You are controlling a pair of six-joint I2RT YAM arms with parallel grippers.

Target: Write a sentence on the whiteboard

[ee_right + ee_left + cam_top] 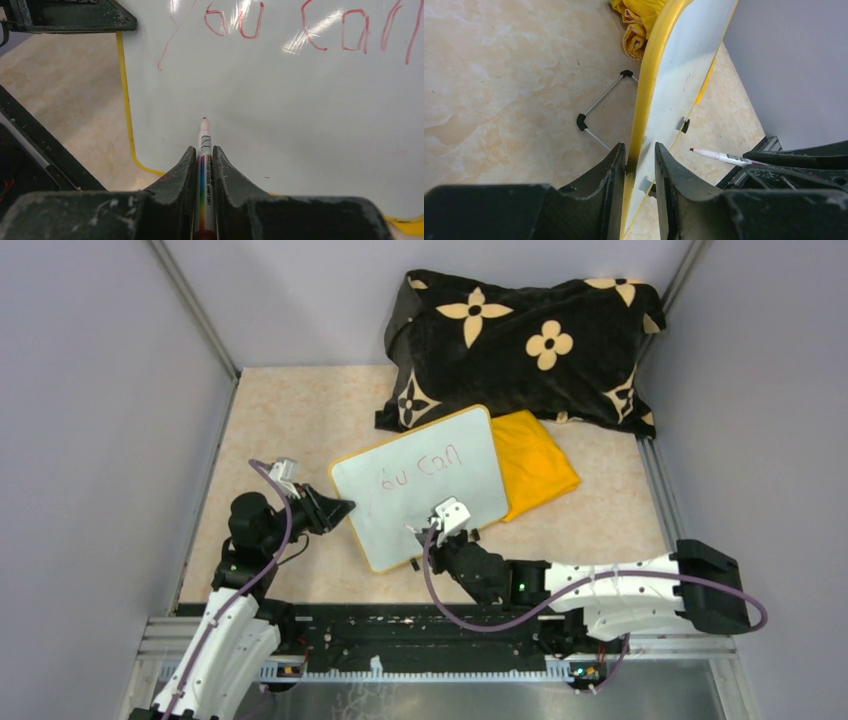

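Observation:
The whiteboard (425, 490) with its yellow rim stands tilted at mid-table. Red letters (415, 473) reading "You can" make one line near its top; they also show in the right wrist view (300, 27). My left gripper (340, 508) is shut on the board's left edge; the left wrist view shows the yellow rim (649, 100) between the jaws. My right gripper (443, 537) is shut on a white marker (205, 150), whose red tip points at the board's lower blank area. The marker also shows in the left wrist view (719, 156).
A folded yellow cloth (535, 465) lies under the board's right side. A black pillow with cream flowers (520, 345) lies at the back. The board's wire stand with black feet (596, 112) rests on the table behind it. Grey walls enclose the table.

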